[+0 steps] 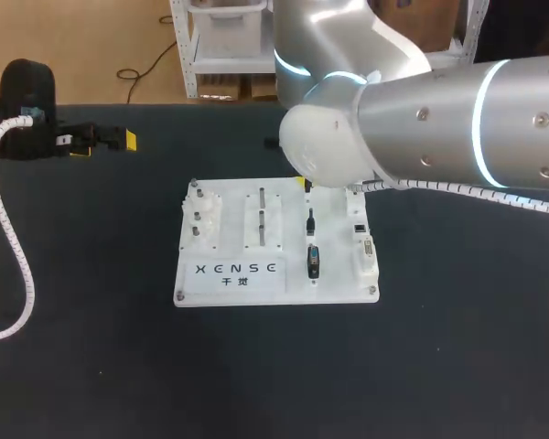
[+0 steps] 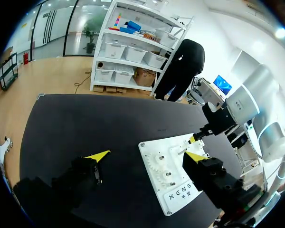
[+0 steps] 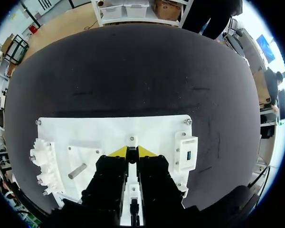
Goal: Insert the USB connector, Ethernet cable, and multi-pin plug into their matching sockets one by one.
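A white board (image 1: 233, 283) lies mid-table. Along its right part runs a row of plugs: a slim black plug (image 1: 310, 220) and a black multi-pin plug with a blue face (image 1: 313, 261). A white socket block (image 1: 363, 247) stands at the right edge, and its blue socket (image 3: 186, 156) shows beside my right gripper. My right gripper (image 3: 132, 152) is down at the far end of the plug row (image 1: 306, 185), its yellow tips shut on a small black connector (image 3: 131, 155). My left gripper (image 1: 110, 139) hangs open far to the left of the board (image 2: 180, 190), holding nothing (image 2: 147, 156).
The board's left side carries white gears on posts (image 1: 201, 215) and a middle strip with pegs (image 1: 262, 219). A metal peg (image 3: 77, 171) sticks out near the gears. My right arm's bulky elbow (image 1: 421, 119) hangs over the board's far right corner.
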{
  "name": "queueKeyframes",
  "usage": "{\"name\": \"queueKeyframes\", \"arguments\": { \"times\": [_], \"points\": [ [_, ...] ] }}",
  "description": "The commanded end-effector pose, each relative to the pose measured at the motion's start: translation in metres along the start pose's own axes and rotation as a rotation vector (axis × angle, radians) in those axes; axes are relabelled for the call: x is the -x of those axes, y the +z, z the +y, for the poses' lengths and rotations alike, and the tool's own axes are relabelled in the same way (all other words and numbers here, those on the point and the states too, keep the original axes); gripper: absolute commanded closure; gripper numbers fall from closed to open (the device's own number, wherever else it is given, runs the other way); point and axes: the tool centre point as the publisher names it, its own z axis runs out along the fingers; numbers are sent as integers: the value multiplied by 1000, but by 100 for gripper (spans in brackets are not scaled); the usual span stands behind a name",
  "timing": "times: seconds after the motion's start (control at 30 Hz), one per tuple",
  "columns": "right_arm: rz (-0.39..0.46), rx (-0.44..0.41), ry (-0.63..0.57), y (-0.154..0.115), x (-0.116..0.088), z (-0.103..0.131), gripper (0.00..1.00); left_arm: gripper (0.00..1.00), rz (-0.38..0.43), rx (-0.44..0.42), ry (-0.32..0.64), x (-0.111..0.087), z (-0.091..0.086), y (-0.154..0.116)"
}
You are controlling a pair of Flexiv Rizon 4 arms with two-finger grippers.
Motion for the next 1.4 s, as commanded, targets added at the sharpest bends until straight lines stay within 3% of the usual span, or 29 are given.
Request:
{"name": "queueKeyframes", "arguments": {
  "times": [0.03, 0.3, 0.57, 0.9, 1.4],
  "points": [
    [-18, 9, -5, -4, -3, -4, 100, 0, 0, 0, 0, 0, 0, 0],
    [-79, 24, -19, -27, -3, -7, 100, 0, 0, 0, 0, 0, 0, 0],
    [-104, 44, 4, -49, -4, -29, 100, 0, 0, 0, 0, 0, 0, 0],
    [-99, 8, 35, -46, -13, -62, 100, 0, 0, 0, 0, 0, 0, 0],
    [-94, -39, 41, -35, -12, -74, 100, 0, 0, 0, 0, 0, 0, 0]
  ]
}}
